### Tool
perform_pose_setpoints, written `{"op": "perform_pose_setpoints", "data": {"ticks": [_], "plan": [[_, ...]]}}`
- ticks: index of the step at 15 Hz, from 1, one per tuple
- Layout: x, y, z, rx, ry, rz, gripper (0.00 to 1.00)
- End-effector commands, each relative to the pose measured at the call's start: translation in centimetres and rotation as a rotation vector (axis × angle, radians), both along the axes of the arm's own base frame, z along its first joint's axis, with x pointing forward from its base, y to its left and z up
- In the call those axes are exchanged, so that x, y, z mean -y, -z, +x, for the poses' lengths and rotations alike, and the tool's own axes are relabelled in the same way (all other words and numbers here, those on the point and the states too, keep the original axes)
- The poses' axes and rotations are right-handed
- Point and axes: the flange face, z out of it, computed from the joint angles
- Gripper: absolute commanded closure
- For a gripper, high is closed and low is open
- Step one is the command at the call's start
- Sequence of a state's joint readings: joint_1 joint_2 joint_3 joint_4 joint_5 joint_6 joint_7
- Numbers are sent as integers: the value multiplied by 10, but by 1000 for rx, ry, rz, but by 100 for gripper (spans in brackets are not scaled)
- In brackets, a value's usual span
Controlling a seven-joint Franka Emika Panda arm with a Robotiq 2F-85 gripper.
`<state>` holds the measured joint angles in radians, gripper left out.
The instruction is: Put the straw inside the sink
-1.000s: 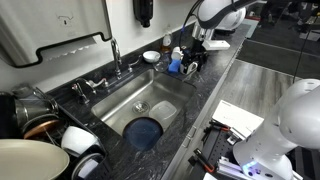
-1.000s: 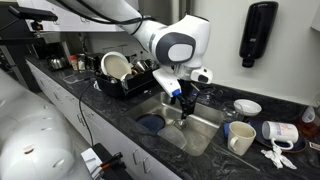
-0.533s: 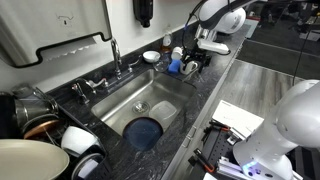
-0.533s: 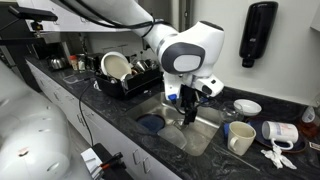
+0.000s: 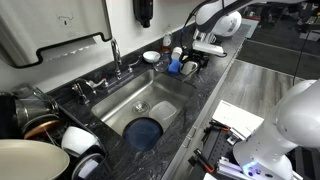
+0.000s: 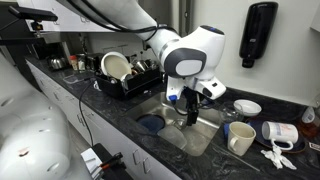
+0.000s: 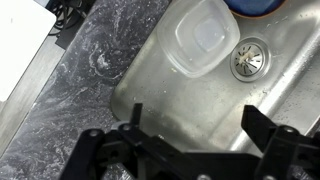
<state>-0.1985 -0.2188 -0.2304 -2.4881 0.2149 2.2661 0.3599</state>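
The sink (image 5: 165, 92) is a steel basin set in dark speckled stone, also seen in an exterior view (image 6: 208, 138) and in the wrist view (image 7: 180, 100). Its drain (image 7: 248, 58) lies beside a clear plastic lid (image 7: 200, 40). A blue dish (image 5: 146, 132) sits in the basin. My gripper (image 7: 198, 135) is open and empty, and points down over one end of the basin. I cannot make out a straw for certain. A thin white bent item (image 6: 279, 153) lies on the counter.
A chrome faucet (image 5: 115, 55) stands behind the basin. A dish rack with plates (image 6: 125, 75) is on one side. Mugs (image 6: 240, 138) (image 6: 276, 130) and a white bowl (image 6: 247, 106) are on the other. Papers (image 5: 235, 118) lie near the counter's front edge.
The wrist has turned and the gripper has shifted slightly along the sink's end. Nothing else has moved.
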Motion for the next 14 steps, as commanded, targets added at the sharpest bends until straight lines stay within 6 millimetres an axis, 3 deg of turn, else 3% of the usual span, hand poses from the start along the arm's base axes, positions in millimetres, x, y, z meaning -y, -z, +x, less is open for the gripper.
{"op": "perform_pose_setpoints", "data": {"ticks": [1,5,10,14], "plan": [[22,9,0,-17,163,60,0],[45,28,15,-61,380,18,0],[44,50,63,-18,543,-121,0],[42,74,80,-120,607,-227,0]]}}
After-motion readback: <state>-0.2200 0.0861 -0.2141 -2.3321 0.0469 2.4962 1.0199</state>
